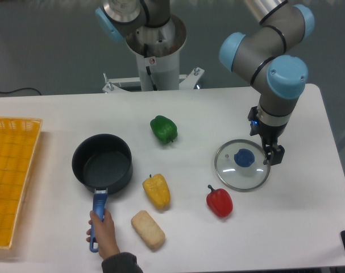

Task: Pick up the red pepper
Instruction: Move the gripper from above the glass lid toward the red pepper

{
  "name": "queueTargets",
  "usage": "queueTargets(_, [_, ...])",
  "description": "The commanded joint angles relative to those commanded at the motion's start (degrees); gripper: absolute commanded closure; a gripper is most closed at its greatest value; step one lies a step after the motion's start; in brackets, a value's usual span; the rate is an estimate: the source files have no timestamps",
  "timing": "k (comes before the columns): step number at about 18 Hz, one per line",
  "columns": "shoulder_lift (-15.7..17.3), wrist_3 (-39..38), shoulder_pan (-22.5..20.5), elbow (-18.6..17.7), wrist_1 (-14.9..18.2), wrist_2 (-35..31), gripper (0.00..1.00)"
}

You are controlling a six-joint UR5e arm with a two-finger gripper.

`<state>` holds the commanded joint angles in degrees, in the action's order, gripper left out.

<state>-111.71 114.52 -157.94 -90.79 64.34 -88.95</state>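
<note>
The red pepper point(219, 201) lies on the white table point(308, 227), just near-left of the glass lid point(242, 165). The gripper point(273, 156) hangs over the lid's right rim, holding nothing; its opening cannot be told.

White desk point(178, 114). On it: yellow basket point(12, 176) at left edge; dark pot point(102, 163) with blue handle; green pepper point(163, 129); yellow pepper point(156, 190); red pepper point(219, 201); bread roll point(148, 229); glass lid point(242, 165) with blue knob, right of centre.

Glossy red pepper point(219, 202), dark green stem
</note>
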Motion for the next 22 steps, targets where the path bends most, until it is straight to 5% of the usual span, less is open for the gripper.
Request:
queueTargets(9, [-0.35,-4.38,0.61,-0.88,-0.53,0.26,0.00])
queueTargets(19, [-2.54,-33.80,5.09,1.32,-0.70,0.70,0.00])
queueTargets(22, [-3.51,-44.01,6.24,1.76,-3.07,0.70,0.00])
